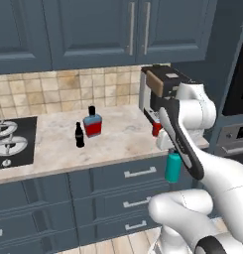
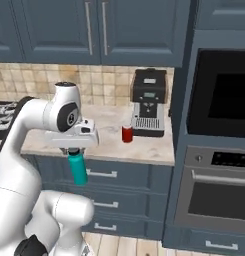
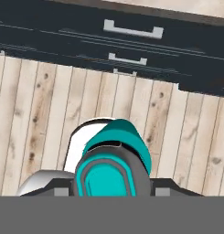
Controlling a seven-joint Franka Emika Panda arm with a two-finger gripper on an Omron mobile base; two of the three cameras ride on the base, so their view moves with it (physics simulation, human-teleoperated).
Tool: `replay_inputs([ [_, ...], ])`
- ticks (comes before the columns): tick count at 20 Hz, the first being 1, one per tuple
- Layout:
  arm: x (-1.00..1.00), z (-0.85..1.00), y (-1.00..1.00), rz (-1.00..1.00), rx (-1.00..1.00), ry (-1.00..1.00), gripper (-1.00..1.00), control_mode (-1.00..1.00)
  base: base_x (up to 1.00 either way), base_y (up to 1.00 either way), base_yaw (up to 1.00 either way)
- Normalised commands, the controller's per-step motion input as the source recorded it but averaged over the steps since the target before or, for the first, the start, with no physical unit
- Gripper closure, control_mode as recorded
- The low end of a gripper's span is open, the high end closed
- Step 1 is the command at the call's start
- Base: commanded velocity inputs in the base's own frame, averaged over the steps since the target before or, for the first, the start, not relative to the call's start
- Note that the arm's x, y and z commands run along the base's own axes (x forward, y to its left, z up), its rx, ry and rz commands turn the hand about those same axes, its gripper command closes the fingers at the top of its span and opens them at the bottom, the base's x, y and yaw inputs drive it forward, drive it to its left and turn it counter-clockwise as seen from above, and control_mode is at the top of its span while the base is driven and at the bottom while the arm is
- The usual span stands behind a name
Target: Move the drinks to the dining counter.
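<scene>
coffee machine (image 2: 149,102) – on counter | stove (image 1: 9,141) – left end

Table (image 1: 53,144): beige marble-look top over dark blue drawers, tiled backsplash behind. Black stove (image 1: 9,141) inset at its left end. Near the middle, small black bottle (image 1: 79,135) upright, just beside and in front-left of the flat blue bottle with red label and black cap (image 1: 92,122), also upright. At the right end, coffee machine (image 2: 149,102) stands against the wall; short red can (image 2: 127,133) just in front-left of it, upright, near the front edge.
</scene>
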Motion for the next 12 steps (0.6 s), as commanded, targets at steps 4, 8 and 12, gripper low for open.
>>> replay_inputs([
  [4, 0.0, 0.0, 0.0, 0.0, 0.0, 0.0, 1.0, 1.0, -0.06, 0.0, -0.74],
  [8, 0.0, 0.0, 0.0, 0.0, 0.0, 0.0, 1.0, 1.0, 0.0, 0.0, -1.0],
  [12, 0.0, 0.0, 0.0, 0.0, 0.0, 0.0, 1.0, 1.0, 0.0, 0.0, -1.0],
])
